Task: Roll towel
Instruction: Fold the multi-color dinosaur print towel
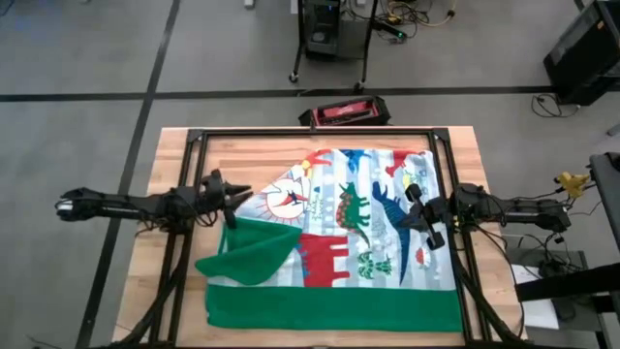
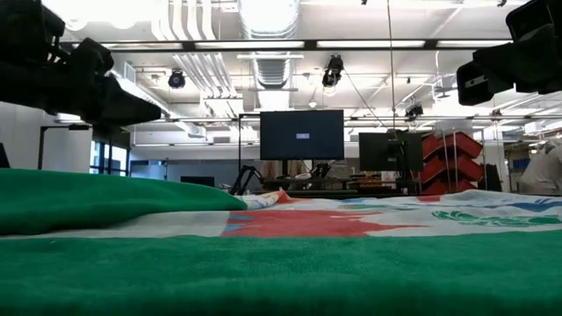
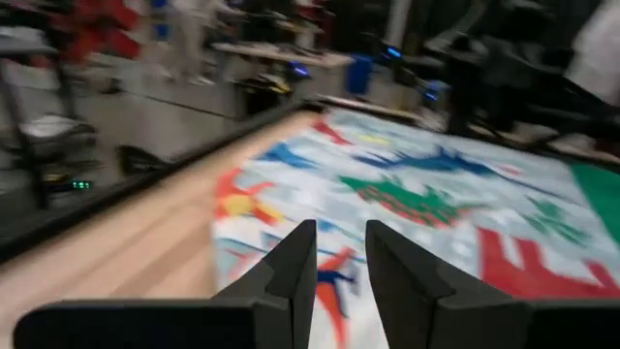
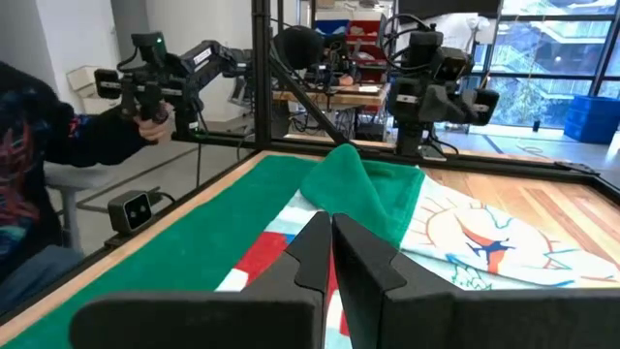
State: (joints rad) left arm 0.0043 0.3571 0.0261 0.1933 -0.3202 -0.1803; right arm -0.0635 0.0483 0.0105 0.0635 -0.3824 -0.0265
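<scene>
The towel (image 1: 368, 233) lies spread on the wooden table, dinosaur face up, with its green border (image 1: 329, 308) along the near edge. Its left part is folded over, so a flap of green back (image 1: 254, 247) lies on the printed face; the flap also shows in the right wrist view (image 4: 354, 189). My left gripper (image 1: 242, 197) hovers over the towel's left edge, open and empty, its fingers apart in the left wrist view (image 3: 339, 242). My right gripper (image 1: 418, 215) hovers over the towel's right part, shut and empty (image 4: 331, 225). In the low view both grippers stand clear above the cloth.
A black frame (image 1: 320, 133) runs around the table. A red and black case (image 1: 344, 112) lies beyond the far edge. Bare wood (image 1: 174, 165) shows left of the towel. A person's sleeve and hand (image 4: 58, 136) show beyond the table's near side in the right wrist view.
</scene>
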